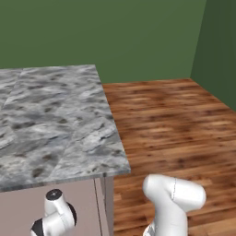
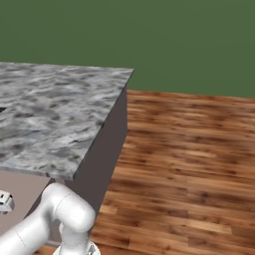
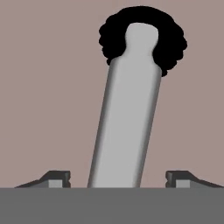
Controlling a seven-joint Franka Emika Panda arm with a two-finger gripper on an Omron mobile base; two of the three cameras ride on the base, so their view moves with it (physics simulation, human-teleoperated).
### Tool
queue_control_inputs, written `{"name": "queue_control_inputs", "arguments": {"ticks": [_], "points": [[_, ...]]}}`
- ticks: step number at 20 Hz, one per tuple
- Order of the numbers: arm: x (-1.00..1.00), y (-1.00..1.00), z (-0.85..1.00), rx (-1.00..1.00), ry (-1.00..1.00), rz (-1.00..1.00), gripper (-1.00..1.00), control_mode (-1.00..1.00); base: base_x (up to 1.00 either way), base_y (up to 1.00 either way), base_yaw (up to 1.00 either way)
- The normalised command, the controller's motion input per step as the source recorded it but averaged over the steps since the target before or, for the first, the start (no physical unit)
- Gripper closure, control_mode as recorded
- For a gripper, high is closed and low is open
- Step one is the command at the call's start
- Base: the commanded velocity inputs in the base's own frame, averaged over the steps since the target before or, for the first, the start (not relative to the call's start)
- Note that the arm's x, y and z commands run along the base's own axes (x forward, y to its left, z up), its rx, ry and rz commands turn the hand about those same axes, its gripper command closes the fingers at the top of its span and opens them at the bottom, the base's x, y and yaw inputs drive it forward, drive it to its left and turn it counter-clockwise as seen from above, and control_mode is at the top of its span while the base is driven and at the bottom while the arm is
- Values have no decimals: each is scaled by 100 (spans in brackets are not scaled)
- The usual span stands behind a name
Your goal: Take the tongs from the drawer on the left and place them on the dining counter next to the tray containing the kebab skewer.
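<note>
Marble desk [image 1: 50, 120] juts over a wood floor [image 1: 170, 124], its taupe base below. Arm reaches low against the base's front face, where the drawer [image 3: 43, 87] sits. Drawer front looks flush, so likely not opened yet. Hand [image 3: 118, 179] faces it squarely, the handle [image 3: 127, 113] a grey bar running between the two fingertips [image 3: 57, 178]. Fingers spread either side, not touching the bar: released, seemingly lined up to clamp and pull. Tongs presumably inside, hidden.
</note>
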Motion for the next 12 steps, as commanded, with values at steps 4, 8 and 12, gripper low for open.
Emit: {"name": "queue_control_inputs", "arguments": {"ticks": [4, 8, 12], "points": [[0, 0, 0, 0, 0, 0, 100, -100, 0, 0, 0], [-3, 0, 8, 0, -1, 0, 100, -100, 0, 0, 0], [-24, 0, 71, 3, -11, -2, 100, -100, 0, 0, 0]]}}
